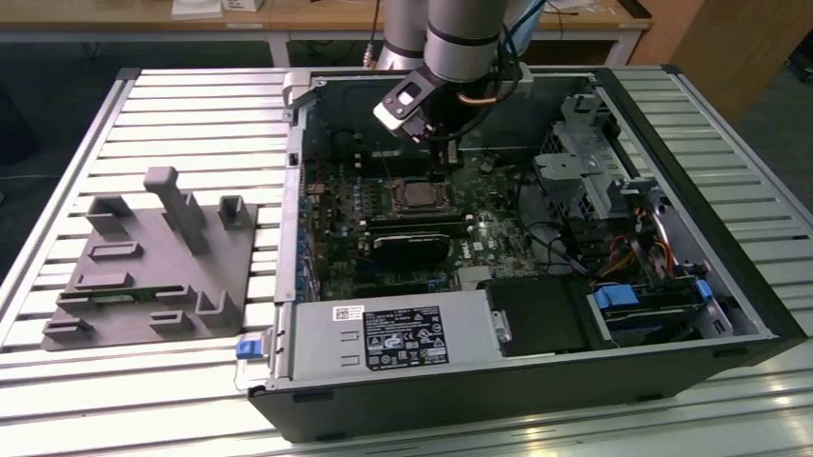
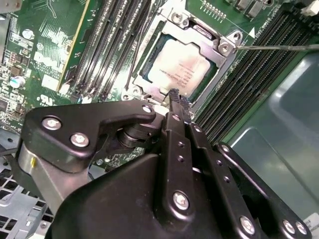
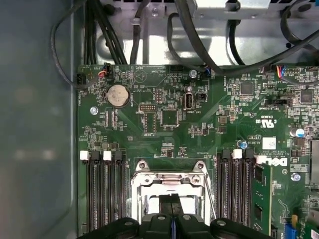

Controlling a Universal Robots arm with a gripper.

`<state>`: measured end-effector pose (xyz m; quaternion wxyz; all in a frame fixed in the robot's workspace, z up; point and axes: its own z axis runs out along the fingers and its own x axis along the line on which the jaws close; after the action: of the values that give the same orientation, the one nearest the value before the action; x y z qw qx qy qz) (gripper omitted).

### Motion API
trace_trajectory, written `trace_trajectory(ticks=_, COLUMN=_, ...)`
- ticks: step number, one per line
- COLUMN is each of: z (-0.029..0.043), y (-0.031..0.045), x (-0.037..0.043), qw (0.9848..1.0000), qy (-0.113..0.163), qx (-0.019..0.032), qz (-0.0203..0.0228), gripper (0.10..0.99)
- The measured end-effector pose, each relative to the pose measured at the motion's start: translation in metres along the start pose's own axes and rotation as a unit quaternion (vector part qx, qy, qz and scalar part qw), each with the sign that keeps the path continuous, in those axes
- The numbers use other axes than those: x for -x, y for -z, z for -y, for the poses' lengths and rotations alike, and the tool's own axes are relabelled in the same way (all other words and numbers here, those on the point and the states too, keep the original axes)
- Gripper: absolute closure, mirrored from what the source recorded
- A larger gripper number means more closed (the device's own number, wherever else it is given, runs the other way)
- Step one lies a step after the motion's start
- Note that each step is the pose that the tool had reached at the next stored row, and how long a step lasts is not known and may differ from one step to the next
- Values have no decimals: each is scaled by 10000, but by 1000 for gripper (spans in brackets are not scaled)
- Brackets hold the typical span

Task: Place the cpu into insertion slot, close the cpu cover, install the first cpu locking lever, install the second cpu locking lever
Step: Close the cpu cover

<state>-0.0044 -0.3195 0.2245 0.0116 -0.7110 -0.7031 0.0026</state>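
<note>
**A:** Exterior view: what is entered?

**B:** Item: gripper (image 1: 445,150), hung inside the open computer case (image 1: 508,392). Item: insertion slot (image 1: 417,195), set in the green circuit board (image 1: 333,249), logged at the gripper's 6 o'clock, near but apart.

**A:** Second wrist view?

**B:** Item: cpu (image 2: 180,67), pale face up, seated in the slot. Item: cpu cover (image 2: 213,43), laid flat around it and judged closed. Item: fingers (image 2: 174,130), pressed together with nothing held, the tips poised over the cover's near edge. Item: locking lever (image 2: 279,47), a thin rod standing free past a socket corner and judged unlatched.

**A:** First wrist view?

**B:** The cover frame (image 3: 169,178) is recorded just beyond the joined fingertips. A thin rod (image 3: 210,196) is noted beside the frame. Whether it is the same lever cannot be told.

**A:** Balance of work?

**B:** Placing and covering are judged done. Both lever steps are judged outstanding.
</note>
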Motion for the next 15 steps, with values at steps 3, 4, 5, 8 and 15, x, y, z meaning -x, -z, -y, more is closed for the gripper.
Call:
trace_trajectory(ticks=3, z=18, y=-23, x=32, qw=10000, qy=17, qx=39, qz=-11, gripper=980)
trace_trajectory(ticks=4, z=24, y=-30, x=42, qw=10000, qy=23, qx=52, qz=-12, gripper=980)
trace_trajectory(ticks=5, z=31, y=-37, x=52, qw=10000, qy=29, qx=67, qz=-12, gripper=980)
trace_trajectory(ticks=8, z=56, y=-57, x=73, qw=9999, qy=43, qx=122, qz=-13, gripper=980)
trace_trajectory(ticks=15, z=177, y=-93, x=83, qw=9993, qy=55, qx=374, qz=-16, gripper=980)
